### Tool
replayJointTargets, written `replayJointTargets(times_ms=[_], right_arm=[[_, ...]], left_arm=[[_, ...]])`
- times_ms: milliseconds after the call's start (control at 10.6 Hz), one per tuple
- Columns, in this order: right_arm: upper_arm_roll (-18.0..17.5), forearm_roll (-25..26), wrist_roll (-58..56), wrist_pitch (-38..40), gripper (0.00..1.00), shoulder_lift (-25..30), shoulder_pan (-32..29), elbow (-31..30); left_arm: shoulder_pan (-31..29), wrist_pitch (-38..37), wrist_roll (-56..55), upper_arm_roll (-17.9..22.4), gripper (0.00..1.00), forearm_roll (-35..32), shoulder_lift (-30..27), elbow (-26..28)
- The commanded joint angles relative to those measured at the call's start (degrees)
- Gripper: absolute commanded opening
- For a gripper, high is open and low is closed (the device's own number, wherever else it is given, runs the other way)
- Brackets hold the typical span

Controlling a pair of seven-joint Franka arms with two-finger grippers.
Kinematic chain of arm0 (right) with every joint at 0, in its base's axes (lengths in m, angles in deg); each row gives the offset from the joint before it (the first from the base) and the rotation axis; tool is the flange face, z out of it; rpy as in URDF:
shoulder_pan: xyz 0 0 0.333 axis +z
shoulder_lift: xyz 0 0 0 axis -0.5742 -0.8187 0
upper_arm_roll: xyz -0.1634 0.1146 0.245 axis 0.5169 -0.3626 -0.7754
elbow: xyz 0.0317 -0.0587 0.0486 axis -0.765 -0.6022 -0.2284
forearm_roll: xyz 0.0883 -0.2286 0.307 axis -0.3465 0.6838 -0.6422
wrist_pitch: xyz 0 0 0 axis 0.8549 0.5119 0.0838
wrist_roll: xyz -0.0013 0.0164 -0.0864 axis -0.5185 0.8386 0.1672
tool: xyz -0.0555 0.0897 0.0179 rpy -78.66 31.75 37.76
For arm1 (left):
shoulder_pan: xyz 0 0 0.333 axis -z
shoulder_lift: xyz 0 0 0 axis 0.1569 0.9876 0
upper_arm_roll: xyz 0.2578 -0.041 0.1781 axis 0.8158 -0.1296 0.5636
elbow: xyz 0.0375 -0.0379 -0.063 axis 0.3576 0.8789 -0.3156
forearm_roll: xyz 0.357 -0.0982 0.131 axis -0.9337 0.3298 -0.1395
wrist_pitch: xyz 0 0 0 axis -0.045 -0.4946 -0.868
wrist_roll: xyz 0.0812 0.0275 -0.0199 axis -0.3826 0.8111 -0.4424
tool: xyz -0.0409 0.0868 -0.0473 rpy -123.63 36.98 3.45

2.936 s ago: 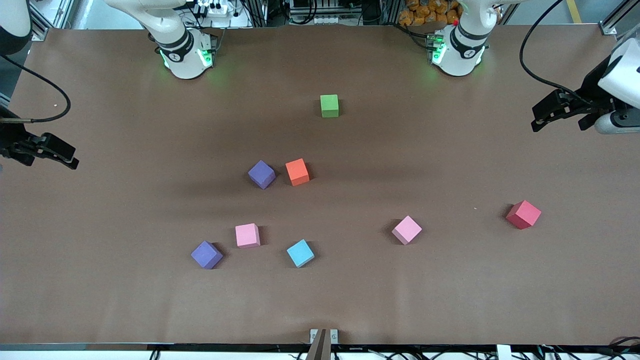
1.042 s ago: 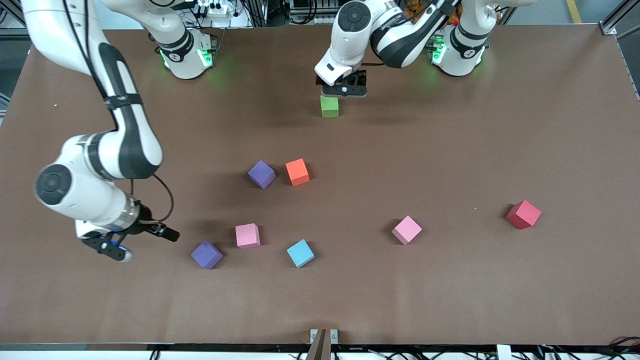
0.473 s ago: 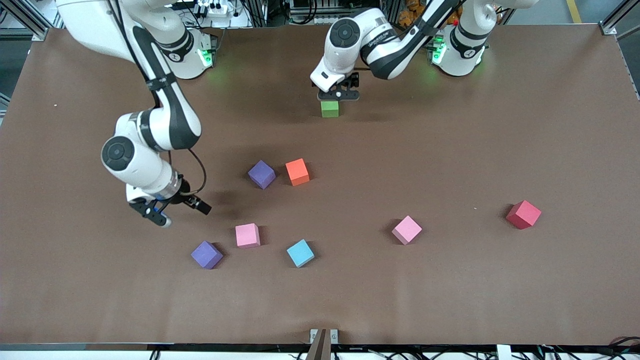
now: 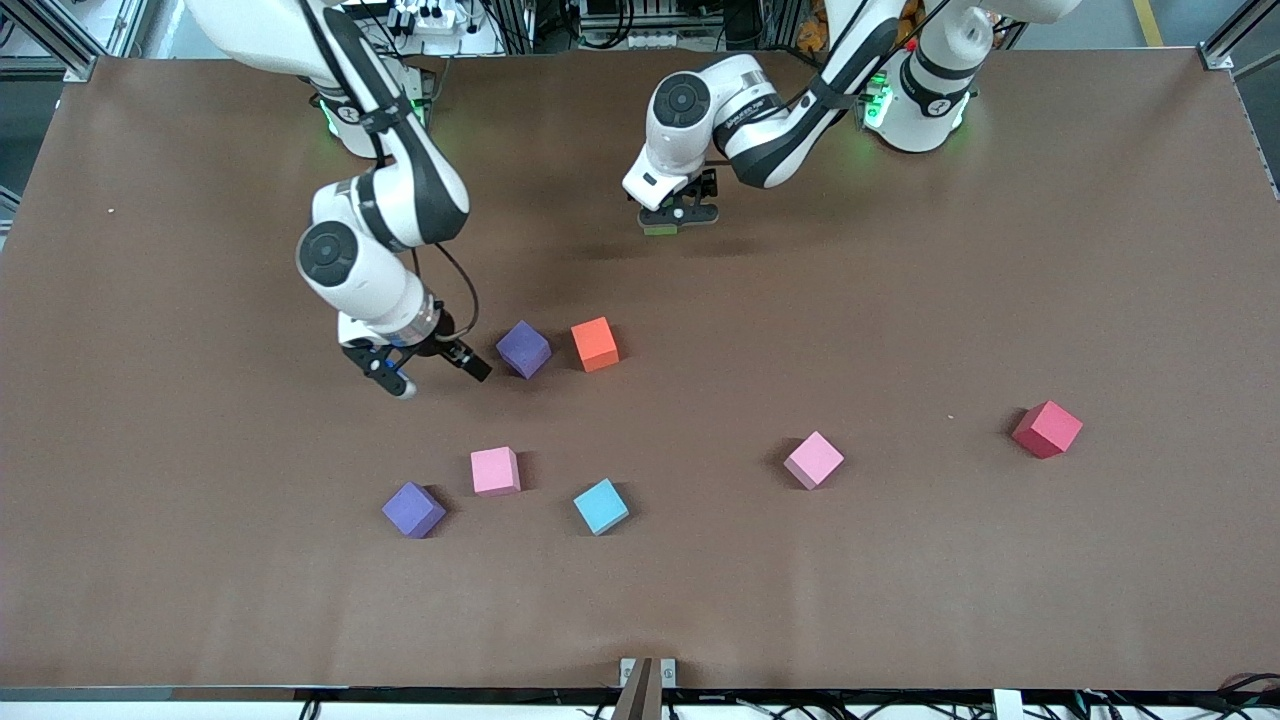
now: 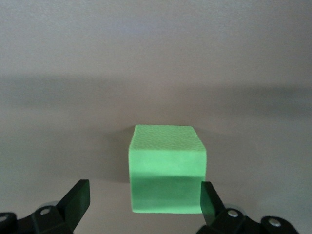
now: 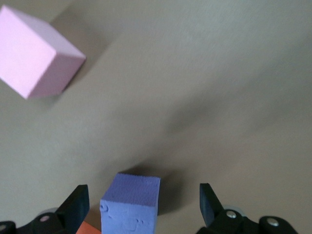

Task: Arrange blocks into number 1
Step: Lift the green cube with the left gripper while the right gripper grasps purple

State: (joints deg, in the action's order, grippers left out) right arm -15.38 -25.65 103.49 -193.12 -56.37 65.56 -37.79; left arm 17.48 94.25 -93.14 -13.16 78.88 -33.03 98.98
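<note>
My left gripper (image 4: 680, 213) is down over the green block (image 4: 658, 230) and hides most of it. In the left wrist view the green block (image 5: 167, 168) sits between the open fingers (image 5: 78, 200), close to one and apart from the other. My right gripper (image 4: 432, 366) is open just beside a purple block (image 4: 524, 349), toward the right arm's end. In the right wrist view that purple block (image 6: 130, 202) shows between the spread fingers (image 6: 207, 202), untouched. An orange block (image 4: 595, 343) stands next to it.
Nearer the front camera lie a pink block (image 4: 495, 470), a second purple block (image 4: 413, 509) and a light blue block (image 4: 601, 506). Another pink block (image 4: 814, 459) and a red block (image 4: 1047, 428) lie toward the left arm's end.
Both arms swung in from the table's ends. The left gripper came down onto the green block. The right gripper travelled from its end of the table to the purple block by the orange block.
</note>
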Motion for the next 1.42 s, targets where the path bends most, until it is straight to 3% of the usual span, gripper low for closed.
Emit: replayJointTargets(times_ms=[0,568,663,758,852,1042,1136,1326], right_arm=[[-0.7,-1.3,0.1,-2.0,0.98,-1.3,0.1,-0.8],[-1.3,-1.8,2.8,-4.7,0.96,-5.5,2.7,0.5],[-1.4,-2.8,3.0,-4.7,0.96,-6.0,3.0,0.8],[-1.5,-3.8,3.0,-4.7,0.96,-6.3,3.1,1.4],[-1.5,-4.7,3.0,-4.8,0.96,-7.0,3.8,2.1],[-1.5,-5.1,2.9,-5.2,0.96,-7.0,3.9,2.1],[-1.5,-5.1,2.9,-5.2,0.96,-6.9,3.9,2.1],[-1.5,-5.1,2.8,-5.2,0.97,-6.3,3.5,2.0]], left_arm=[[1.1,0.0,-2.1,0.7,1.0,-1.5,0.8,-1.7],[2.1,0.9,-2.8,0.9,1.0,-1.6,3.8,-2.9],[2.1,0.9,-2.8,1.2,0.88,-1.7,4.1,-2.9],[2.2,0.9,-2.8,1.5,0.62,-3.8,4.1,-2.9],[2.2,0.9,-3.0,1.6,0.45,-4.9,4.2,-2.9],[2.3,0.9,-3.1,1.7,0.19,-5.0,4.3,-3.3],[2.4,0.9,-4.3,1.6,0.13,-5.0,4.0,-3.4],[3.6,0.9,-8.0,0.9,0.13,-5.0,3.5,-3.5]])
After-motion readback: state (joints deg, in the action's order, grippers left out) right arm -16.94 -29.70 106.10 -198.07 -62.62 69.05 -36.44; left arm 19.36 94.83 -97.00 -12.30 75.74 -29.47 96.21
